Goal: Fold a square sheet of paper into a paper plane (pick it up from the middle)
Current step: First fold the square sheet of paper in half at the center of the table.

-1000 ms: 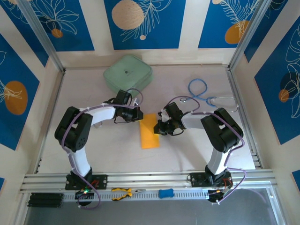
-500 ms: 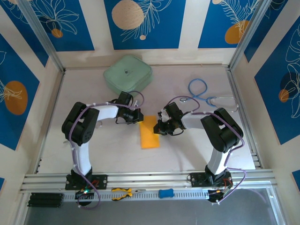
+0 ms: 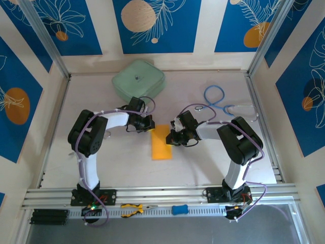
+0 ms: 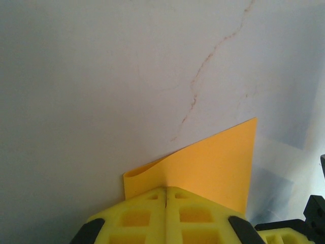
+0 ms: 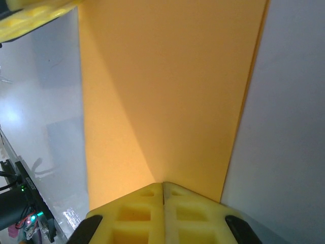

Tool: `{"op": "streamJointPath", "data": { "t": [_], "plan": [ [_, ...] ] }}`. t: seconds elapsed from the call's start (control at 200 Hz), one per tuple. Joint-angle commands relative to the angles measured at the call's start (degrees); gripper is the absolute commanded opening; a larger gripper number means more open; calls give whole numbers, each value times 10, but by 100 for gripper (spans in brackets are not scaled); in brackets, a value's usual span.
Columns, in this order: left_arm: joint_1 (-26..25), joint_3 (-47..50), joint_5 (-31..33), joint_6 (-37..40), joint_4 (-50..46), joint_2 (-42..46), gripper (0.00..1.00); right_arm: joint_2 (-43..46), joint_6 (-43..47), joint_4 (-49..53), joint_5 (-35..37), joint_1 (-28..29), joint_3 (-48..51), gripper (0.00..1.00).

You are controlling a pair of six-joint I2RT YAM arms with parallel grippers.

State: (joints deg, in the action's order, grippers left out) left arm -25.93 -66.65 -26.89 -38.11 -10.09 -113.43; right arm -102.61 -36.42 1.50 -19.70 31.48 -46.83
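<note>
Top external view: over the last second your left arm has swung its elbow inward and slid the left gripper (image 3: 150, 125) a touch toward 3 o'clock, onto the far-left corner of the square sheet of paper (image 3: 162, 144). Its jaws have also closed the last sliver. The right gripper (image 3: 171, 136) has not budged and the paper itself has barely shifted. So you now have both pincers on the paper, which I read as the set-up for the next crease, not a finished one. The square sheet of paper lies mid-table as a narrow upright strip, probably already doubled lengthwise, with the mint-green case (image 3: 138, 79) well apart at its 11 o'clock. Relative to the paper, the left gripper sits at its 11 o'clock corner and the right gripper at its 2 o'clock edge, both touching. In the left wrist view the left gripper (image 4: 166, 189) has its yellow fingers pressed together on the paper (image 4: 213, 162), and a small curled lip lifts off the table just at the fingertips, so that corner is pinched and raised. In the right wrist view the right gripper (image 5: 163, 184) is likewise clamped on the near edge of the paper (image 5: 167, 91), which stretches away toward 12 o'clock. No dart shape yet, so there is plenty of folding left.
</note>
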Motion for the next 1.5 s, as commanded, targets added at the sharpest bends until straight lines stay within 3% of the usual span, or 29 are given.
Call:
{"op": "streamJointPath", "data": {
  "t": [0.0, 0.785, 1.155, 1.295, 1.495],
  "plan": [
    [37, -10, 125, -17, -2, -21, 6, -37, 14, 105, 59, 3, 33, 0],
    [50, -5, 103, -81, 34, -20, 11, -34, 17, 103, 52, 2, 38, 0],
    [34, 67, 134, -55, 10, 126, 15, -28, 26, 99, 47, -5, 39, 0],
    [20, 90, 79, -23, 56, 148, 13, -30, 26, 98, 47, -6, 38, 0],
    [6, 65, -6, -18, 111, 86, 10, -32, 26, 98, 48, -6, 37, 0]
  ]
}}
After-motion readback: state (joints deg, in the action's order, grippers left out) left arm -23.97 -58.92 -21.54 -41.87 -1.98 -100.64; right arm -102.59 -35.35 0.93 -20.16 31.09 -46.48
